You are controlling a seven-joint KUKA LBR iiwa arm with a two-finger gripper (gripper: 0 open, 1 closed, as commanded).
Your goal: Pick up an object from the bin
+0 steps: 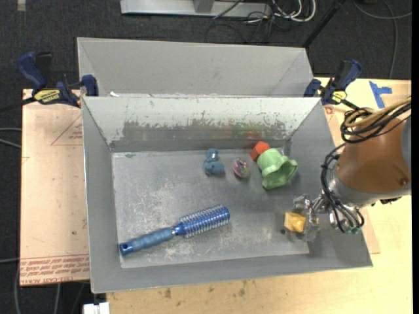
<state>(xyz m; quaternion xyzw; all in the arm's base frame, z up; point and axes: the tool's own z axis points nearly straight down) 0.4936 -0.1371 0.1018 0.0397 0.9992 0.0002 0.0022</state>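
Note:
My gripper [306, 210] is low in the bin's front right corner, coming in from the right wall. A small yellow block [294, 222] lies right at its tip, touching or nearly touching it. A green cup-shaped thing [275, 167] lies on its side a little farther back, with an orange block [260, 148] just behind it.
A blue hairbrush [175, 229] lies slantwise on the front left of the floor. A small blue figure [213, 164] and a little clear pinkish ball [241, 169] sit near the middle back. The bin's right and front walls stand close to the gripper.

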